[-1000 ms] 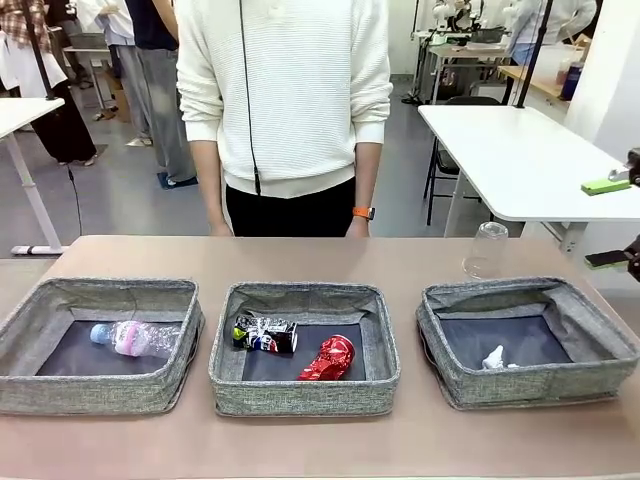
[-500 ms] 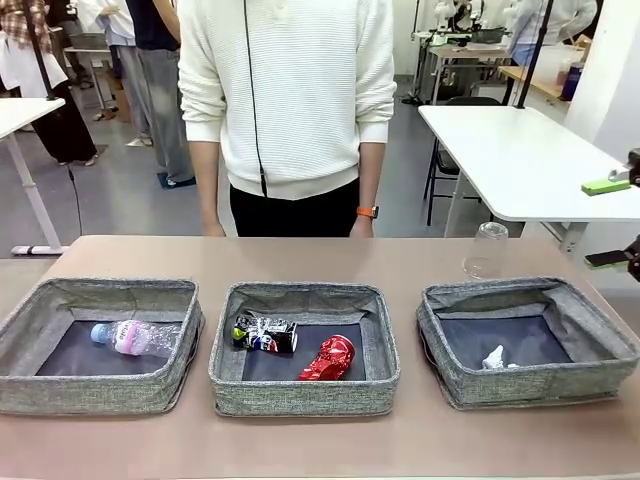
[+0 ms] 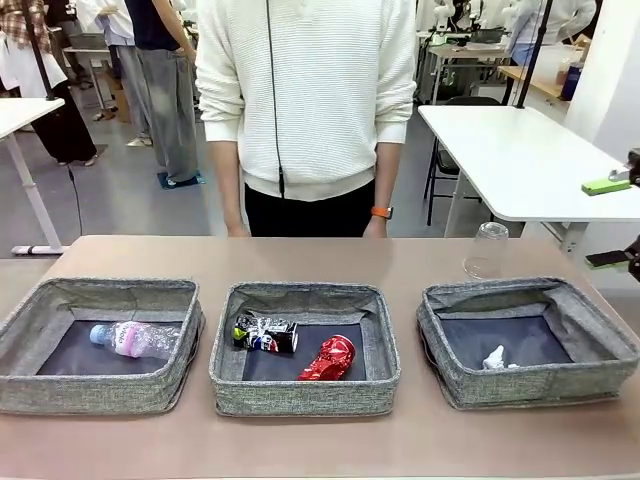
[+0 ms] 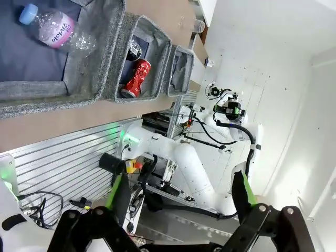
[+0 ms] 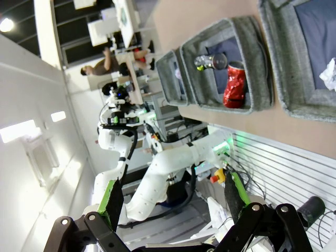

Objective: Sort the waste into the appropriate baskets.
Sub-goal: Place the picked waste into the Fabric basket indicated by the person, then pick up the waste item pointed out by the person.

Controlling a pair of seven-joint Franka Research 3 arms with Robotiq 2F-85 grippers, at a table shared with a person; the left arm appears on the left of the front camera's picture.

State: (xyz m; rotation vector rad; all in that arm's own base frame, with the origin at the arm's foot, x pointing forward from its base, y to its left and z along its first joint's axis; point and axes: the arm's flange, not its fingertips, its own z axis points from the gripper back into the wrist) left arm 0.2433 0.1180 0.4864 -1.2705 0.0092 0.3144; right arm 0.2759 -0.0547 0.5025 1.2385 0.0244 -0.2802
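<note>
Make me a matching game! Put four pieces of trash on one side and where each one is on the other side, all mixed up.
Things:
1. plastic bottle
2. red can
3. paper wad
4. clear cup

Places:
A. on the table behind the right basket
B. in the left basket
C. in the right basket
D. in the middle basket

Pairs: 1-B, 2-D, 3-C, 4-A

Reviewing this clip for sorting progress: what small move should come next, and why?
Probably the right gripper, open and empty, should reach for the clear plastic cup. It stands upside down on the table behind the right basket, the one piece outside a basket; the bottle lies in the left basket.
</note>
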